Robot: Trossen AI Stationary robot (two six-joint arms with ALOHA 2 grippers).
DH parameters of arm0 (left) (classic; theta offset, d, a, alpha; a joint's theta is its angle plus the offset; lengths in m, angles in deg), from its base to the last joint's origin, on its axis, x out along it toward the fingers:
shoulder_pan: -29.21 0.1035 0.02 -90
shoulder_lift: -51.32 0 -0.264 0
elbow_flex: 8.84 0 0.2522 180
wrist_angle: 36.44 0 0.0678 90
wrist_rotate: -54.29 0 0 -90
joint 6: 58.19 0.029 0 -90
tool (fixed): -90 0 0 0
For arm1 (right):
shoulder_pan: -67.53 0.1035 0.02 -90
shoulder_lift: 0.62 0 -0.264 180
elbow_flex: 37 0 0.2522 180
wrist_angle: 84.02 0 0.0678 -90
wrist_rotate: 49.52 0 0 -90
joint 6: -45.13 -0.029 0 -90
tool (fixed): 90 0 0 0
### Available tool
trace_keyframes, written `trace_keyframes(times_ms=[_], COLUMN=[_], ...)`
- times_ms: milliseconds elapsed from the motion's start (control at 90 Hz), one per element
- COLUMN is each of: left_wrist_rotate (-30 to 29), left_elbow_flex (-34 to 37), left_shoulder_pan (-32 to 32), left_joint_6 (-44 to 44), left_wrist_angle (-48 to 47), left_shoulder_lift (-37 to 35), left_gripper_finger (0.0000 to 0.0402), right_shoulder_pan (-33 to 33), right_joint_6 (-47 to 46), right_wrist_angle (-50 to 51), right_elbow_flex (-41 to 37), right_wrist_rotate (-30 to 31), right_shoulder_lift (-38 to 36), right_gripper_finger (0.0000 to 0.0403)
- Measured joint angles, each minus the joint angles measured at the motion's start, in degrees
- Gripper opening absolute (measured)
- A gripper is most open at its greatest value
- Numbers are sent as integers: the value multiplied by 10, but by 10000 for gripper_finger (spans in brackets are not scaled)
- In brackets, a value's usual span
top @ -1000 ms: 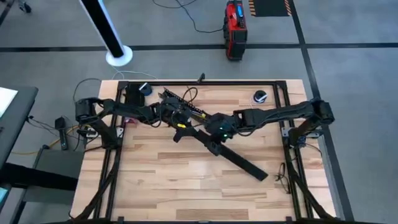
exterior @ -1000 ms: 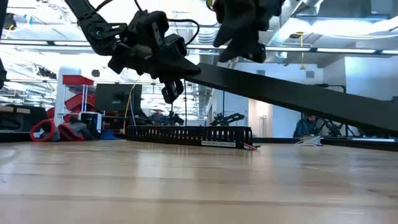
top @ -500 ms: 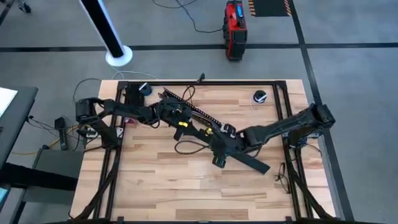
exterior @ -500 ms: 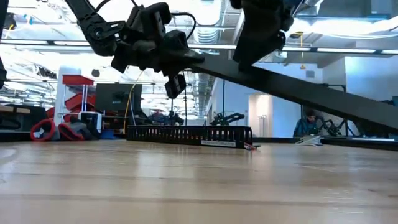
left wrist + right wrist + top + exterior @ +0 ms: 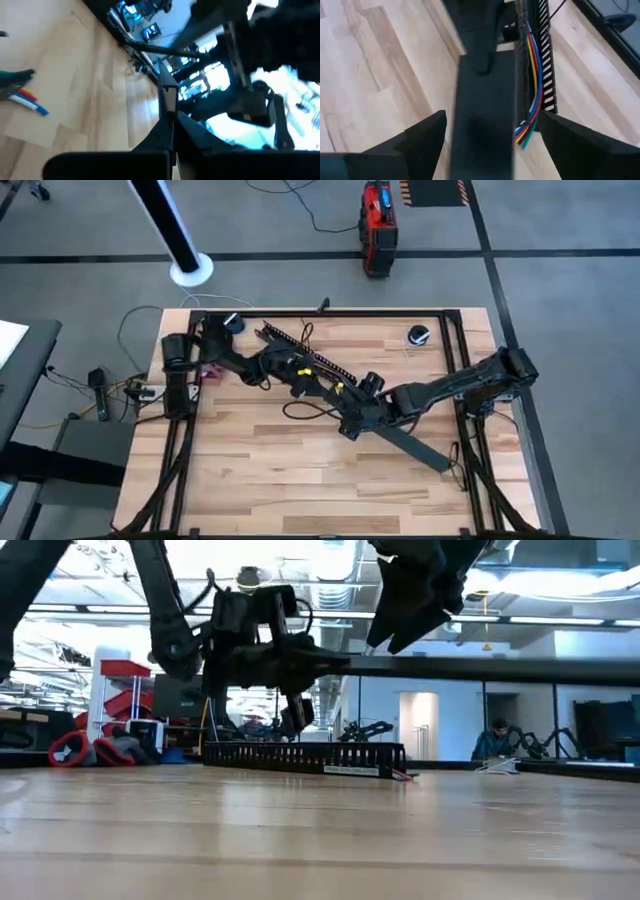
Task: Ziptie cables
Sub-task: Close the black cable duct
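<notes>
I work in a robotics lab or workshop. My butcher-block table (image 5: 300,470) sits in a black metal frame (image 5: 455,330) on a grey concrete floor (image 5: 560,290) crossed by dark tape lines, with a red and black case (image 5: 377,225) standing on it and loose cords trailing past. Looking level across the table, I see exposed ceiling ducts (image 5: 330,560), red equipment (image 5: 125,690) on shelving, a dark monitor (image 5: 180,697), another robot arm (image 5: 365,730) and a person seated at a bench (image 5: 497,740)
</notes>
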Motion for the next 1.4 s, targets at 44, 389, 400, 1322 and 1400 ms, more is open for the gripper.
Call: trace_keyframes(times_ms=[44, 389, 400, 1322, 1400], left_wrist_rotate=[-1, -9, -8, -15, -13], left_elbow_flex=[0, -18, -19, -22, -22], left_shoulder_pan=[4, 10, 10, 19, 18], left_joint_6=[-6, -8, -8, -7, -9], left_wrist_angle=[4, -5, -5, -21, -14], left_shoulder_lift=[1, 2, 1, 1, 1], left_gripper_finger=[0, 0, 0, 0, 0], right_shoulder_pan=[-3, -33, -34, -40, -39], right_joint_6=[-2, 21, 21, -68, -83], right_wrist_angle=[8, 110, 114, 329, 327], right_elbow_flex=[0, 62, 66, 256, 256], right_wrist_rotate=[-2, -32, -33, -73, -69], right_shoulder_lift=[0, 90, 95, 206, 205], right_gripper_finger=[312, 312, 312, 295, 295])
